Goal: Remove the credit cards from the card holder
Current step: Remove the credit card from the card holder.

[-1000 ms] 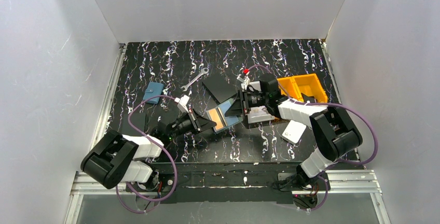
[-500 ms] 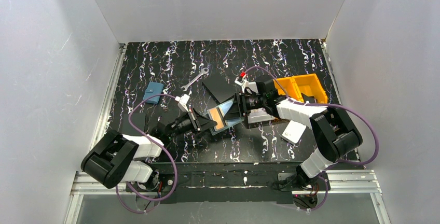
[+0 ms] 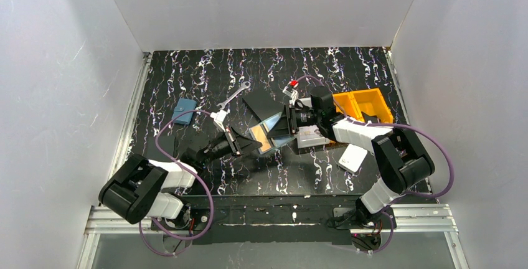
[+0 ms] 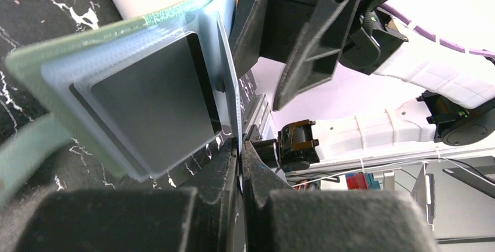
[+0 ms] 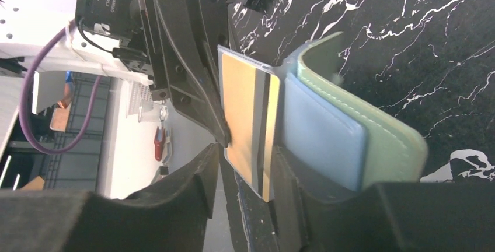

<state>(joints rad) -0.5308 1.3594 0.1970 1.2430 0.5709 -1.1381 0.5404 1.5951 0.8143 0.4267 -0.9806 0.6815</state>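
The mint-green card holder [image 3: 269, 131] stands tilted up off the table between my two grippers. The right wrist view shows its blue inner panel [image 5: 321, 135] and a tan credit card [image 5: 248, 118] with a dark stripe sticking out of it. My left gripper [image 3: 248, 141] is shut on that card's free edge, which shows as a thin pale sheet [image 4: 230, 88] running into the jaws [image 4: 240, 144]. My right gripper [image 3: 288, 126] straddles the holder's flap [image 5: 246, 150] and is closing on it. No separate light-blue card can be told apart.
A black square plate [image 3: 261, 102] lies just behind the holder, with a wrench [image 3: 235, 94] to its left. A small blue pouch [image 3: 183, 111] lies at the left. A yellow bin [image 3: 364, 104] and a white box [image 3: 353, 157] are on the right.
The holder has tipped more upright and shifted a little right and back. My left gripper moved with it and kept its hold, while my right gripper opened wider.
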